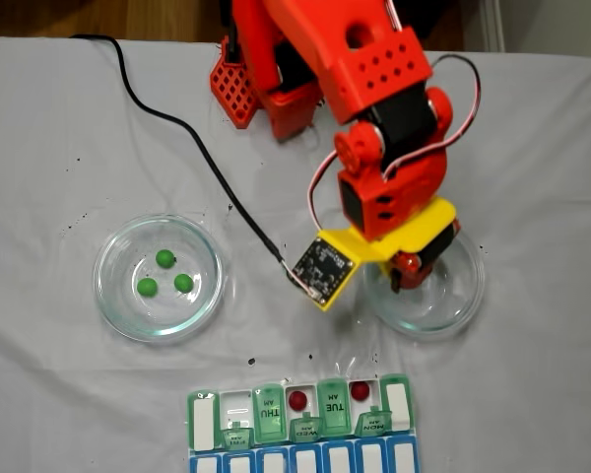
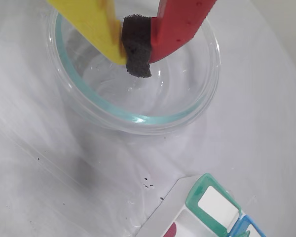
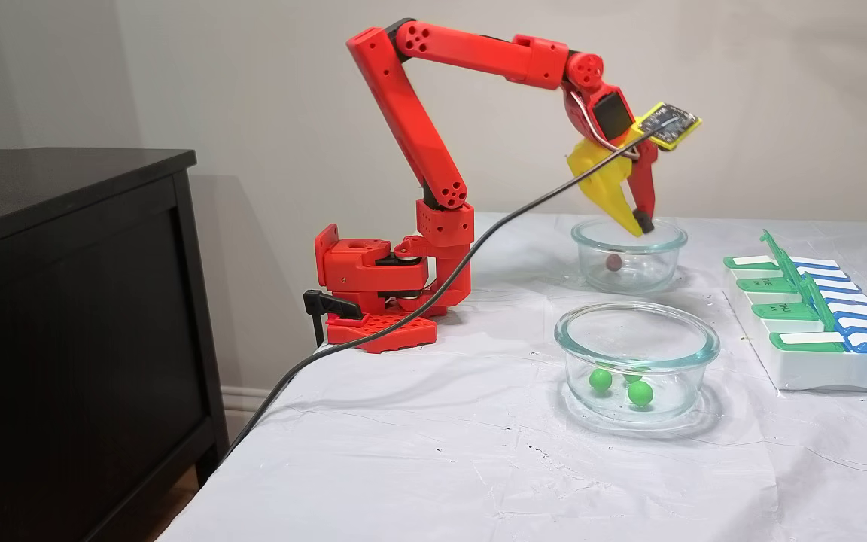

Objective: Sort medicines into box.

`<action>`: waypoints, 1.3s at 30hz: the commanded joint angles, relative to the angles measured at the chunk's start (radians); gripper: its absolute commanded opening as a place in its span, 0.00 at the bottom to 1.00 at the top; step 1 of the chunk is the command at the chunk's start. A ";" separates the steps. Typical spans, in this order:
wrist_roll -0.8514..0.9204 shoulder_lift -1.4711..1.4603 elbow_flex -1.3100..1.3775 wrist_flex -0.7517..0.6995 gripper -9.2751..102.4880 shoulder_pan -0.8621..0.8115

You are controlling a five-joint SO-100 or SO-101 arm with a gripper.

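Three green medicines (image 1: 164, 258) lie in the left glass dish (image 1: 100, 286); the side fixed view shows them (image 3: 640, 392) in the nearer dish (image 3: 693, 354). One red medicine (image 3: 613, 261) rests on the bottom of the far dish (image 3: 663, 263). My gripper (image 3: 640, 224) hangs at that dish's rim, above the ball. In the wrist view the gripper (image 2: 137, 54) is shut, its yellow and red fingers pressed on a black foam pad, with nothing else seen between them. The box (image 1: 300, 419) lies at the front edge, with two red medicines (image 1: 297, 400) in open cells. Its corner (image 2: 212, 205) appears in the wrist view.
A black cable (image 1: 177, 123) runs from the wrist camera across the white cloth to the table's far left. The red arm base (image 3: 373, 293) stands near the table edge, beside a dark cabinet (image 3: 65, 316). Small black specks (image 2: 148, 185) dot the cloth.
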State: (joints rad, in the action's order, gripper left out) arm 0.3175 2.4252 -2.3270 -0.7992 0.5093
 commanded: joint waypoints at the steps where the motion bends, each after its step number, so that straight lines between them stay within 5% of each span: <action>1: 0.012 0.089 0.008 -0.005 0.08 0.041; 17: -0.011 -0.319 0.179 -0.083 0.27 0.140; 39: -0.250 -0.577 0.423 -0.324 0.23 0.324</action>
State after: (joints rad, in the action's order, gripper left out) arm 0.0920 1.8592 -2.0157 -1.0784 0.7885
